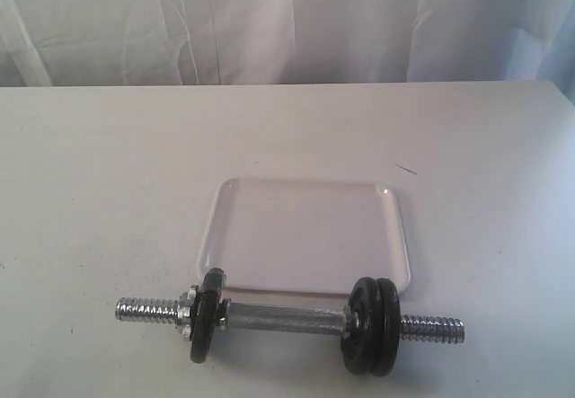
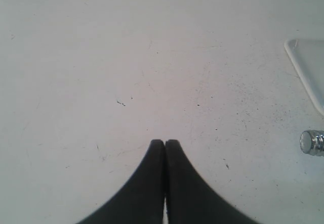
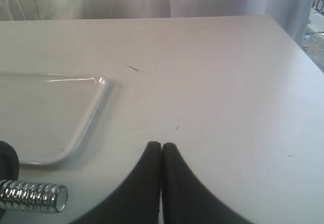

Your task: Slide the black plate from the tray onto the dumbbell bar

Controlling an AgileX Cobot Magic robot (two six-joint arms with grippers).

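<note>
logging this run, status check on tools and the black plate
Left tool shut, right tool shut, both empty. White glossy plastic tray shows no disc; black iron discs on chrome dumbbell bar. Nothing in the way.

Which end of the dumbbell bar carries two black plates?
On the dumbbell bar, the end at the right of the exterior view: two black plates sit together there; the left end holds a single plate.

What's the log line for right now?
tray: bare | dumbbell bar: black discs both ends | left gripper: shut, empty | right gripper: shut, empty
</note>
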